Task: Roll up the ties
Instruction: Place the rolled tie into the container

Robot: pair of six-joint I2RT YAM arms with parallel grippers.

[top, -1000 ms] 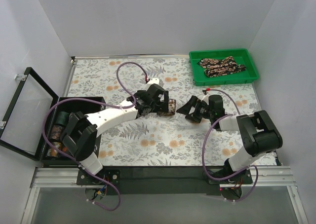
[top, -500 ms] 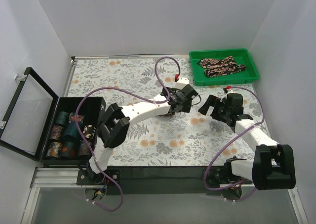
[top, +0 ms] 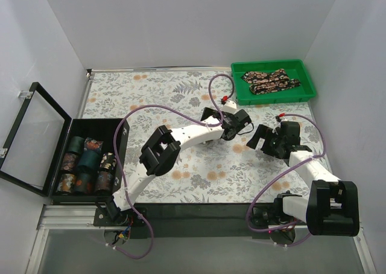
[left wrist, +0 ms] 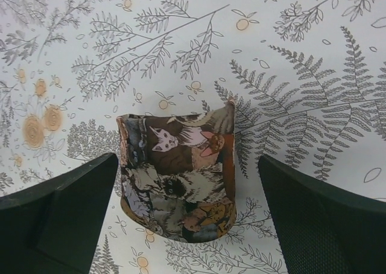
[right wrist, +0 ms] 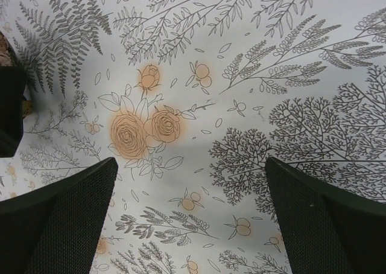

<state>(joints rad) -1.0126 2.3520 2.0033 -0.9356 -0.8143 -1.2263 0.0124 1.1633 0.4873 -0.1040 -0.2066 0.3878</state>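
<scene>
A rolled tie with a cat print stands on end on the tablecloth. My left gripper is open around it, and there is a gap between the roll and each finger. In the top view the left gripper reaches just right of centre and covers the roll. My right gripper is open just to its right, over bare cloth, with nothing between its fingers. Unrolled paisley ties lie in the green tray at the back right.
An open black box at the left edge holds several rolled ties, its lid folded out to the left. White walls close in three sides. The left gripper's finger shows at the right wrist view's left edge.
My left arm has moved a little to the right, still near the centre. My right arm has drawn back to the right and its jaws have widened a little.
</scene>
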